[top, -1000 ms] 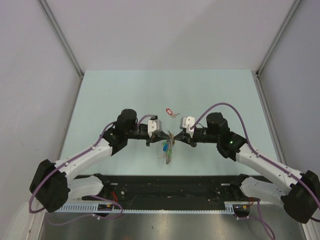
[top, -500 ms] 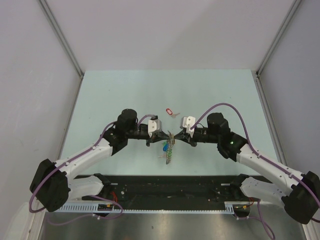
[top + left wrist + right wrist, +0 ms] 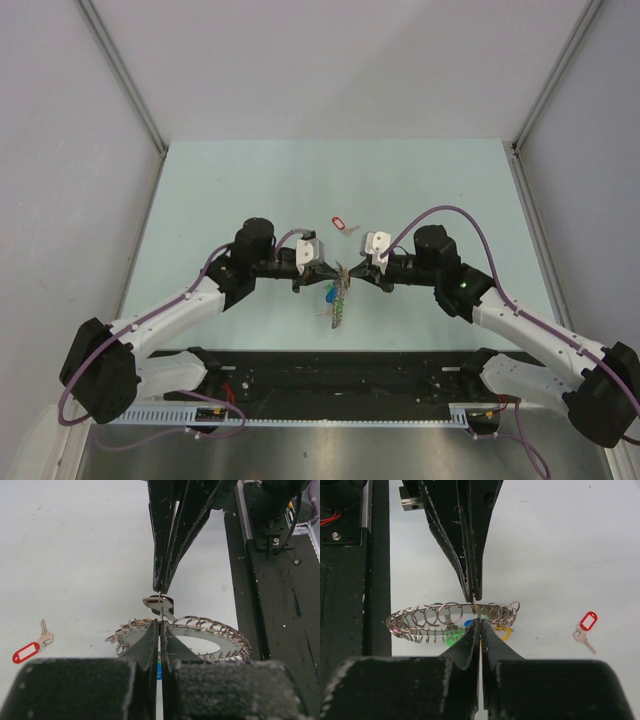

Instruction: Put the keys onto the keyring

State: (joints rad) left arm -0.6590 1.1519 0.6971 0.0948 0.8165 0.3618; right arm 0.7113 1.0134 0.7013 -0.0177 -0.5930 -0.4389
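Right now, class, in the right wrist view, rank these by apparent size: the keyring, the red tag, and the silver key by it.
1. keyring: clearly largest.
2. red tag and silver key: look about alike, so unranked.

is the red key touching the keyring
Apart. The right wrist view shows the red key lying on the table, with bare surface between it and the keyring.

Beneath the fingers (image 3: 145, 650) spreads a pale green worktop (image 3: 250, 180); a black mounting rail (image 3: 350, 375) lies nearer, grey walls (image 3: 330, 70) beyond.
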